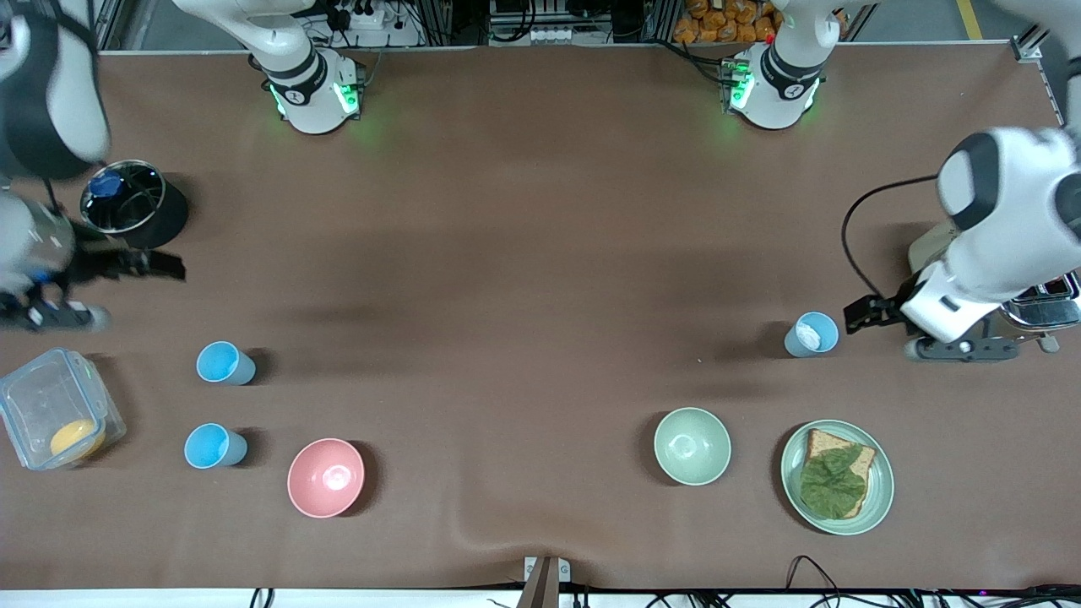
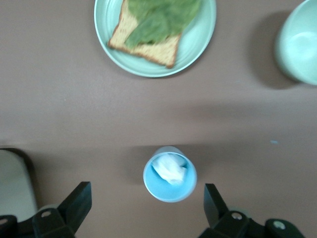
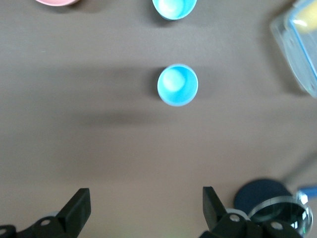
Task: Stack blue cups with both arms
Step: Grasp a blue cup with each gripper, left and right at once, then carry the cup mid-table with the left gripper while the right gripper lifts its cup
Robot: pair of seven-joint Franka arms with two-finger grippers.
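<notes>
- Left claw (image 1: 853, 317) — spread wide, empty, high over the table (image 1: 524, 253) just beside the pale blue cup (image 1: 812, 334), which holds a white wad.
- Right claw (image 1: 169, 268) — spread wide, empty, over the table near the black canister (image 1: 131, 203).
- Two sky-blue cups, upright, apart, at the right arm's end: farther cup (image 1: 224, 363), nearer cup (image 1: 213, 446) beside the pink bowl (image 1: 326, 477).

Surface (image 1: 524, 279): matt brown cloth, lightly rippled. 3 blue cups (image 1: 224, 363) (image 1: 214, 446) (image 1: 813, 333): smooth plastic. Container (image 1: 52, 409): clear glossy plastic.
</notes>
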